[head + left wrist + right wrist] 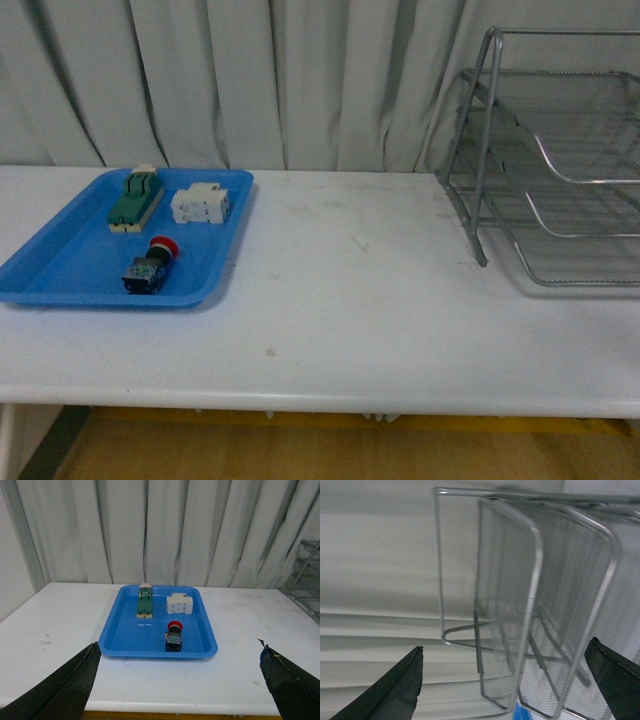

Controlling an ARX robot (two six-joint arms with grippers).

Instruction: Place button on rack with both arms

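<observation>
One button (173, 636): red round cap, black collar, blue-green body. Lies in blue tray (130, 630), straight ahead of left gripper (178, 646), well apart. Left gripper spread wide, holding nothing. Right gripper (506, 646) also wide, empty, facing rack (507, 580). Button's long axis runs away from left gripper, cap at far end.
</observation>
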